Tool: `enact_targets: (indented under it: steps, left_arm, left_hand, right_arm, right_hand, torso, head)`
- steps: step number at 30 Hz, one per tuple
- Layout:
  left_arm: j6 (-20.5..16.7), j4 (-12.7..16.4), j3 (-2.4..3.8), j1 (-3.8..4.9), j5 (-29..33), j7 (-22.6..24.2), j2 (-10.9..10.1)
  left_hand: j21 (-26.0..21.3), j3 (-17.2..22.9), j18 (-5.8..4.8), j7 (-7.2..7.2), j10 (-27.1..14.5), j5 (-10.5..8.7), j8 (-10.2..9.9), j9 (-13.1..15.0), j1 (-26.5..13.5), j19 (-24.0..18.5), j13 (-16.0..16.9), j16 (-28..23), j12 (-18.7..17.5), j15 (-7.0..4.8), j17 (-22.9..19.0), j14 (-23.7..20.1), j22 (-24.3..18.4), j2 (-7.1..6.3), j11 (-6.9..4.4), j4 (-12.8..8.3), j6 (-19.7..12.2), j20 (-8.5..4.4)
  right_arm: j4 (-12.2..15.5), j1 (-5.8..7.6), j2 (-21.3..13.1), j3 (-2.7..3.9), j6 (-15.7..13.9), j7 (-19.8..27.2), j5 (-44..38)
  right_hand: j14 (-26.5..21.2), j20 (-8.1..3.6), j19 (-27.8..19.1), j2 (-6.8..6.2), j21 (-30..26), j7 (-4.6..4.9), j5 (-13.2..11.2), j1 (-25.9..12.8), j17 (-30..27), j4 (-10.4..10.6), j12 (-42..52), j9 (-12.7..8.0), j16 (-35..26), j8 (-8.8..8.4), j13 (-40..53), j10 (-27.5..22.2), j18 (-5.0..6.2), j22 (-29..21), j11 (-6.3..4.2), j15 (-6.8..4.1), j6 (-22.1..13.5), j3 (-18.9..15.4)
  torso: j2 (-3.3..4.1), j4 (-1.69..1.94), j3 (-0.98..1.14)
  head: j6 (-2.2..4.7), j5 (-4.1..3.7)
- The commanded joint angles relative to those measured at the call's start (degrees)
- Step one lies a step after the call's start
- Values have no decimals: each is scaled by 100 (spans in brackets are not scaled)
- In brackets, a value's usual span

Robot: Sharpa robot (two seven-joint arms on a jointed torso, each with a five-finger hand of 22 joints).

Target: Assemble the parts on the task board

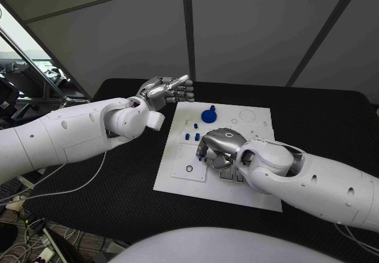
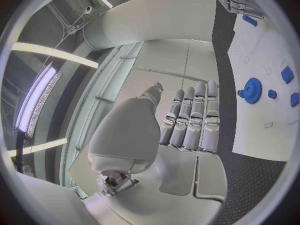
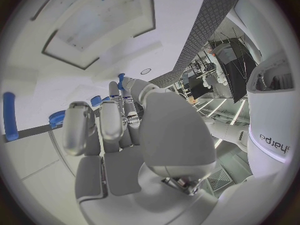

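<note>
While the white task board (image 1: 178, 181) lies flat in the middle of the black table (image 1: 95, 208), the right hand (image 1: 219, 143) is down over the board's centre, palm toward the plate, fingers curled downward. In the right wrist view, a small blue part (image 3: 120, 81) sits right at that hand's fingertips (image 3: 116, 91); it looks pinched there, though the exact contact is hard to make out. Just beyond the right hand's knuckles lies the blue gear (image 1: 208, 115), flat on the board, and a cluster of small blue pegs (image 1: 191, 136) sits beside the hand, on the side toward the left arm. A long blue bar (image 3: 9, 116) lies on the board off to one side of the right hand. The left hand (image 1: 166, 91) is up off the table, beyond the board's far corner on its own side, holding nothing, its fingers (image 2: 192, 115) straight and side by side with the thumb set apart. From the left wrist, the gear and a few blue pieces (image 2: 287, 74) show on the board, well apart from those fingers.
</note>
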Motion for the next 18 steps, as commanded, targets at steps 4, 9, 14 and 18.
enact_targets:
  steps: [4, 9, 14, 18]
  left_arm:
    - [97, 0, 6, 11, 14, 19, 12]
    - [110, -4, 6, 11, 14, -9, 15]
    - [122, -3, 6, 11, 14, -26, 12]
    - [129, -5, 6, 11, 0, -35, 10]
  left_hand:
    - [-9, -33, -69, 18, -31, -14, 38, -1, -56, 44, 1, -38, 24, 10, 6, 43, -5, 23, 5, -1, -2, 13]
    - [-11, -53, -70, 20, -38, -13, 37, -1, -58, 42, 1, -46, 24, 12, 7, 40, -17, 29, 7, 3, -5, 15]
    - [-11, -63, -70, 21, -41, -13, 37, -1, -60, 42, 1, -50, 24, 13, 8, 38, -24, 33, 8, 5, -7, 15]
    - [-11, -71, -70, 22, -44, -14, 37, -1, -61, 41, 1, -52, 24, 14, 8, 38, -28, 33, 9, 6, -9, 16]
  right_arm:
    - [10, 0, 46, -80, 164, 30, -117]
    - [-1, 0, 75, -140, 282, 30, -121]
    - [-46, 0, 76, -157, 339, -38, -124]
    - [-82, 0, 75, -162, 274, -57, -128]
  right_hand:
    - [271, -2, 31, -12, 16, 18, -10, -82, -2, -18, -21, -8, 16, -43, 5, 8, -92, 561, 14, 27, -15, -2]
    - [265, 9, 26, -37, 17, 31, -1, -154, -6, -10, -56, -14, 32, -72, -3, -35, -92, 565, 28, 40, -59, -42]
    - [228, 70, -94, -99, -119, 134, 85, -317, -104, 34, -260, -37, -13, -158, -91, -372, -55, 447, 142, 129, -313, -103]
    - [38, 178, -597, -181, -732, 274, 94, -406, -670, 23, -483, -41, -504, -158, -242, -944, 107, -84, 299, 261, -569, -157]
  torso:
    - [1, 4, 0]
    - [3, 4, -2]
    - [-2, -1, -1]
    - [-3, -1, -1]
  head:
    - [-14, 11]
    - [-15, 13]
    - [-16, 11]
    - [-13, 7]
